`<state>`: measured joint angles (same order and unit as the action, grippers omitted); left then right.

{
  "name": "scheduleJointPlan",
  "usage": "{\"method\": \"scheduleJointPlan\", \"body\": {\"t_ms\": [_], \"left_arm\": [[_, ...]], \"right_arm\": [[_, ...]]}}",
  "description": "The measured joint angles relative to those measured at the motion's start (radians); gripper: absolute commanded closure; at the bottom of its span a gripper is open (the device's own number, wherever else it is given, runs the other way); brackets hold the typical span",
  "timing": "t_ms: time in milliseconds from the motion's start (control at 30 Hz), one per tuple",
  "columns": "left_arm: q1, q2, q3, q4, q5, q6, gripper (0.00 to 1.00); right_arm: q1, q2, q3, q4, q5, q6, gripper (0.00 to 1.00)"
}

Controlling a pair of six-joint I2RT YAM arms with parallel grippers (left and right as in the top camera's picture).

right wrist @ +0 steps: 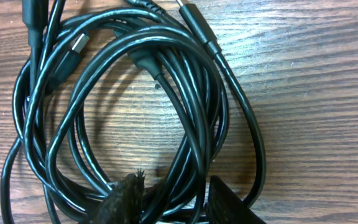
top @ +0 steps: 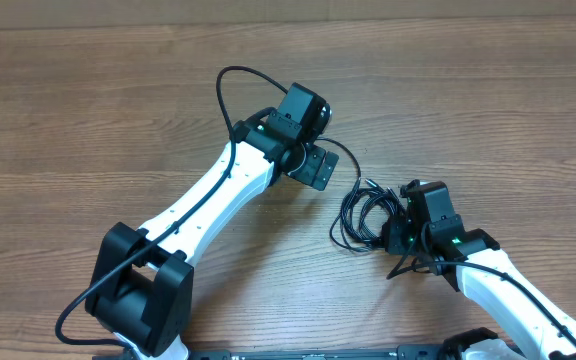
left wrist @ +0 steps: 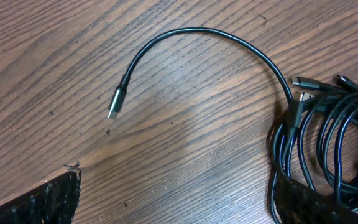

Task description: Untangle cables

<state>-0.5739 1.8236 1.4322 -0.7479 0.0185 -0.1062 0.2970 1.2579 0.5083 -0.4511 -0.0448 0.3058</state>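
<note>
Here's the wooden table (top: 88,90), and the cables (top: 360,215) lie in a loose black coil right of centre, between the two arms. The left gripper (top: 318,166) hovers just up and left of the coil in the overhead view. Its jaws are spread wide, and its own camera shows only bare wood between them. One of its fingers (left wrist: 303,199) sits in front of the near edge of the coil; I can't say whether it touches the strands.

One loose cord (left wrist: 197,31) breaks out of the bundle and sweeps over in an arch. It ends in a silver-tipped plug (left wrist: 115,104) lying flat on the wood, well apart from the rest. More plug ends (left wrist: 304,82) poke out at the top of the coil in that view.

On the other side, the right gripper (right wrist: 176,186) is down at the coil's edge. Its fingertips (right wrist: 122,200) straddle a handful of strands, with loops running straight through the gap between them. The jaws are drawn in fairly narrow around those strands, but I can't tell whether they actually bite on the cord or only bracket it.

Up close, the coil is several loops stacked and crossing one another. A silver flat plug (right wrist: 74,45) is tucked in at the upper left, and a long black plug body (right wrist: 197,25) lies across the top right.
</note>
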Motion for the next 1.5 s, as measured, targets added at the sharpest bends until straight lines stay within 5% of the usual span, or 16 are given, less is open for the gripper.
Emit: {"method": "scheduleJointPlan", "body": {"t_ms": [367, 867, 1200, 1500], "left_arm": [[0.000, 0.000, 0.000, 0.000, 0.000, 0.000, 0.01], [0.000, 0.000, 0.000, 0.000, 0.000, 0.000, 0.00], [0.000, 0.000, 0.000, 0.000, 0.000, 0.000, 0.01], [0.000, 0.000, 0.000, 0.000, 0.000, 0.000, 0.01]], "right_arm": [[0.000, 0.000, 0.000, -0.011, 0.016, -0.034, 0.89], [0.000, 0.005, 0.000, -0.013, 0.026, -0.048, 0.77], [0.000, 0.036, 0.000, 0.007, 0.026, -0.048, 0.96], [0.000, 0.036, 0.008, -0.013, 0.026, -0.047, 0.96]]}}
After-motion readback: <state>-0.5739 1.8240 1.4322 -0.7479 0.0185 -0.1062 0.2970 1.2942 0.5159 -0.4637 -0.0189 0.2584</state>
